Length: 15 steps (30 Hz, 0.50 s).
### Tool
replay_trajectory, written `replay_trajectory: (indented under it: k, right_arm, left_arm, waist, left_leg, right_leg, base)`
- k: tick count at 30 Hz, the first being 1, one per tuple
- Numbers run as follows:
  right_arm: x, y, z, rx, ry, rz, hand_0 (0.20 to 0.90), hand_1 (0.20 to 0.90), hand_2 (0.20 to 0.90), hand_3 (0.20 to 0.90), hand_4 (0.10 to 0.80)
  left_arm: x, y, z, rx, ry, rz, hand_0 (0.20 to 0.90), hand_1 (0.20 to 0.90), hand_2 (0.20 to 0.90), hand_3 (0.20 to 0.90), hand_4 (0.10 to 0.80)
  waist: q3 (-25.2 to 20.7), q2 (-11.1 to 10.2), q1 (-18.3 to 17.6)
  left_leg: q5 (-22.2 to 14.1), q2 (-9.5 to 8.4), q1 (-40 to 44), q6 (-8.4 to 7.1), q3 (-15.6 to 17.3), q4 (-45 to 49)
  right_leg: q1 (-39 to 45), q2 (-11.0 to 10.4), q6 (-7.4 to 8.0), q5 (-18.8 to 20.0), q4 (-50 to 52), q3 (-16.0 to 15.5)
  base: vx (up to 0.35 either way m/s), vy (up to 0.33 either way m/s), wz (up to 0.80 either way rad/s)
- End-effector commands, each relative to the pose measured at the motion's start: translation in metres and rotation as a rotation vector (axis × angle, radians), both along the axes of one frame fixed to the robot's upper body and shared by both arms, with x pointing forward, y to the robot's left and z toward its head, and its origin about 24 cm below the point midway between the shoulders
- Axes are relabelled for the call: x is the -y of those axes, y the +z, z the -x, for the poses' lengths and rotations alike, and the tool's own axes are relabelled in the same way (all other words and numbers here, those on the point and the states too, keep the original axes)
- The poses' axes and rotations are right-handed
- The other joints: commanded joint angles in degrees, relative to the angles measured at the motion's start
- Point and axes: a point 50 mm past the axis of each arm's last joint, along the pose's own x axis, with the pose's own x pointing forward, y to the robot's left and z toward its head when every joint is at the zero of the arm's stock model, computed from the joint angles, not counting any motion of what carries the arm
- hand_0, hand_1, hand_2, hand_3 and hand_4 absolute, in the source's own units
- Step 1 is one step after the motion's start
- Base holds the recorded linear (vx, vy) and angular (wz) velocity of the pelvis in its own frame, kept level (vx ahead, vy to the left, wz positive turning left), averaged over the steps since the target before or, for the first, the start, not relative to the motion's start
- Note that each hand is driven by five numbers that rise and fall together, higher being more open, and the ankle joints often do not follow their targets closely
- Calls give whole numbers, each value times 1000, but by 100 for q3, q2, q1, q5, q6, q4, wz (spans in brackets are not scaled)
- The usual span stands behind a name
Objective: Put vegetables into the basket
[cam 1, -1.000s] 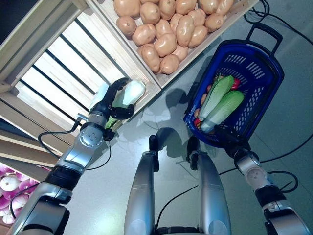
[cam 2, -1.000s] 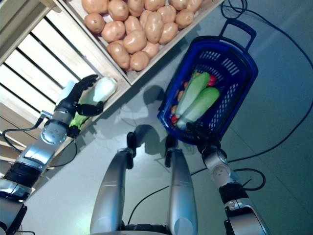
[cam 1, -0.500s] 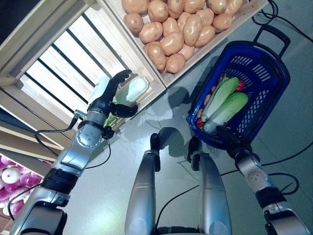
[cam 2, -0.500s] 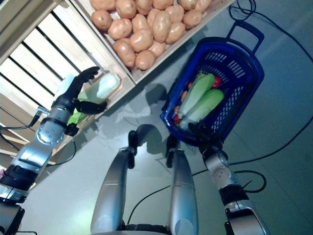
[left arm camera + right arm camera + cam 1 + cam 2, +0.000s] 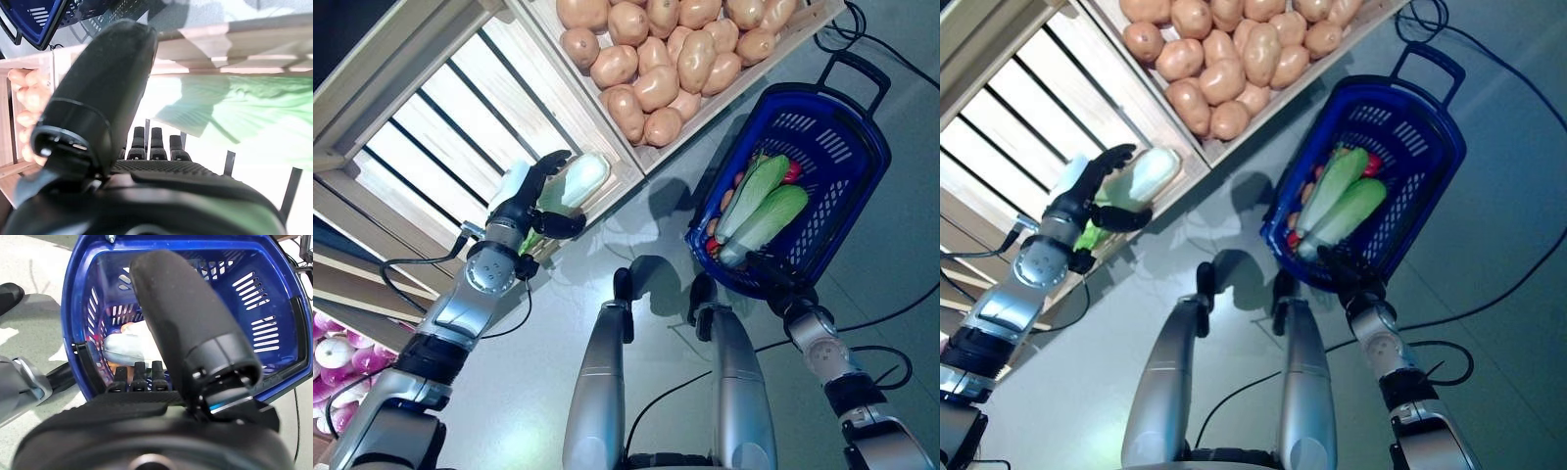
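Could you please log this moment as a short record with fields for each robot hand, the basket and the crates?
left robot hand: fingers open beside a pale green-white cabbage at the edge of a slatted wooden crate
right robot hand: open at the near rim of the blue basket
basket contents: two more green cabbages lying side by side, small red and orange pieces beneath
basket position: on the grey floor, handle away from the robot
neighbouring crate: piled with potatoes

Potatoes (image 5: 671,44) in crate (image 5: 607,137) left, cabbages (image 5: 759,206) in basket (image 5: 857,166) right
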Motion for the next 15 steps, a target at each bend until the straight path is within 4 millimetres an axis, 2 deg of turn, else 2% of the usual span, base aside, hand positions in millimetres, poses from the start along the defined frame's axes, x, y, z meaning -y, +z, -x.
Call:
replay_trajectory:
  k: [1,15]
  right_arm:
    - [14,26,-3,112,-43,5,900,900,900,900,800]
    - [6,29,-13,94,-9,13,900,900,900,900,800]
  left_arm:
    - [4,31,-3,126,-10,-12,900,900,900,900,800]
    - [10,26,-19,128,42,-23,900,900,900,900,800]
  waist:
    - [-19,111,-102]
    - [-19,30,-219]
  left_leg:
    - [168,-245,81,187,307,-296]
    - [166,-188,84,181,367,-238]
  right_leg:
    - [242,44,120,608,-394,-181]
    - [213,99,134,637,-349,-99]
  base:
    - [0,0,0]
    - [0,0,0]
